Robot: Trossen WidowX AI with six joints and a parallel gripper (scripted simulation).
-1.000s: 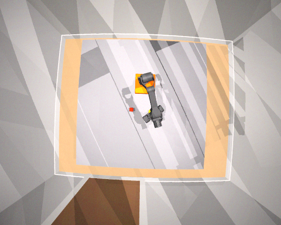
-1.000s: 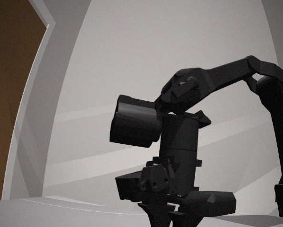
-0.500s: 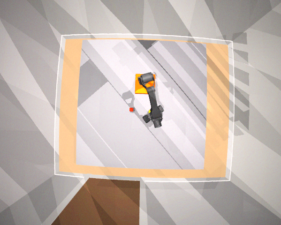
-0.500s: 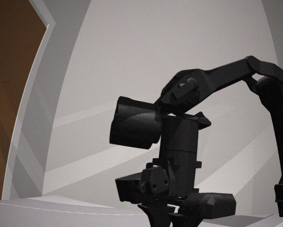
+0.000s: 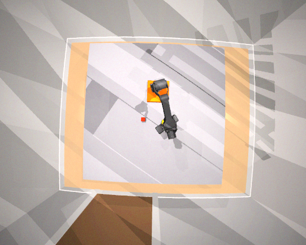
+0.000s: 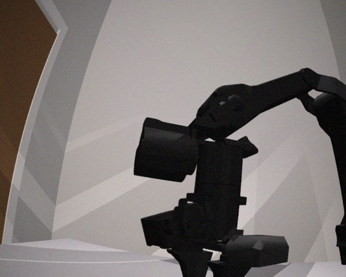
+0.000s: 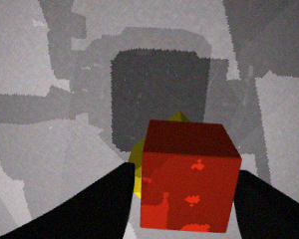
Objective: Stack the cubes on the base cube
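Observation:
The yellow base cube (image 5: 162, 121) (image 7: 136, 158) shows partly beside the arm in the top view; in the wrist view it lies behind and below a red cube, mostly hidden. That red cube (image 7: 184, 194) is between the fingertips and looks level. My gripper (image 7: 184, 175) is slightly open around it, with a thin gap at the left finger; contact at the right finger is unclear. Whether the cube rests on the yellow one is hidden. The exterior view shows the fingers pointing down, their tips out of frame. The other red cube (image 5: 143, 119) lies on the table, left of the gripper.
The arm (image 5: 166, 109) (image 6: 274, 96) reaches from its base on an orange square (image 5: 150, 92) toward the cubes. The wrist and gripper housings cover the stacking spot in the top view. Strong shadows cross the table (image 5: 116, 155).

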